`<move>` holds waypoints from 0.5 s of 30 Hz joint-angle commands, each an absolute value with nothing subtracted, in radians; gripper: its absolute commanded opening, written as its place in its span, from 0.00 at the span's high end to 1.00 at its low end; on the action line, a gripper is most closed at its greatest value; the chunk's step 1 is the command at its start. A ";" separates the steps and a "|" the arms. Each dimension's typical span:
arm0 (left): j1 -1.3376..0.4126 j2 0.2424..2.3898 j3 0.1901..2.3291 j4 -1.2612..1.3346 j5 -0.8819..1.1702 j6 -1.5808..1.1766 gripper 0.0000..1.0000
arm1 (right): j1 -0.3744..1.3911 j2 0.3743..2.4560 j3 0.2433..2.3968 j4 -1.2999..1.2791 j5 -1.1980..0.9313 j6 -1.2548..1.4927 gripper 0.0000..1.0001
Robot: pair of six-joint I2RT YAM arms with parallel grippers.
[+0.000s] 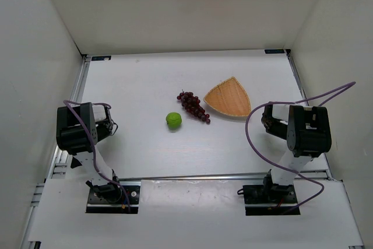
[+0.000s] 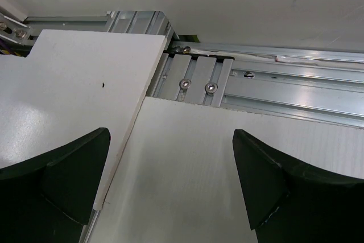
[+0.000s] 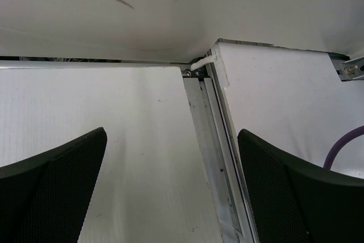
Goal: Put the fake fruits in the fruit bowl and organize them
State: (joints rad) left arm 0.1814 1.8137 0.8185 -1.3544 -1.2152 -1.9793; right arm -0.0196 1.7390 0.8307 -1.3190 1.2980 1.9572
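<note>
The top view shows a bright-green lime [image 1: 173, 120] resting on the white table near the middle. Just right of it and a little further back lies a bunch of dark purple-red grapes [image 1: 193, 106]. The woven tan fruit bowl [image 1: 229, 97] sits right of the grapes, close to their far end, with nothing in it. My left gripper [image 1: 109, 125] is folded back at the table's left side, well left of the lime; its jaws [image 2: 170, 186] stand open over bare board. My right gripper [image 1: 267, 118], at the table's right side, well right of the bowl, also stands open [image 3: 170, 186] and empty. Neither wrist view shows fruit or bowl.
White walls enclose the table on three sides. An aluminium rail [image 2: 284, 92] runs along the table edge under the left wrist, and another rail [image 3: 213, 157] under the right. A purple cable [image 1: 291, 106] loops around the right arm.
</note>
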 commanded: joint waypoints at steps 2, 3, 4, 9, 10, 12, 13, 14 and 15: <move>0.183 1.816 0.838 -1.424 -1.221 -2.086 0.01 | -0.025 1.740 0.857 -1.462 1.322 2.131 0.00; 0.183 1.816 0.838 -1.424 -1.221 -2.086 0.01 | -0.025 1.740 0.857 -1.462 1.322 2.131 0.00; 0.183 1.816 0.838 -1.424 -1.230 -2.073 0.01 | -0.025 1.740 0.857 -1.462 1.322 2.131 0.00; 0.183 1.816 0.850 -1.424 -1.230 -2.072 0.01 | -0.015 1.755 0.940 -1.462 1.344 1.975 0.00; 0.183 1.816 0.863 -1.424 -1.245 -2.027 0.01 | -0.015 1.784 0.972 -1.462 1.344 1.924 0.00; 0.173 1.830 0.912 -1.424 -1.293 -1.926 0.01 | -0.015 1.807 1.020 -1.462 1.355 1.829 0.00; 0.160 1.851 1.001 -1.424 -1.327 -1.760 0.01 | 0.014 1.807 1.020 -1.462 1.389 1.818 0.00; 0.147 1.882 1.055 -1.424 -1.336 -1.685 0.01 | 0.032 1.787 1.020 -1.462 1.413 1.818 0.00; 0.147 1.914 1.090 -1.424 -1.348 -1.645 0.01 | 0.081 1.766 1.002 -1.462 1.439 1.833 0.00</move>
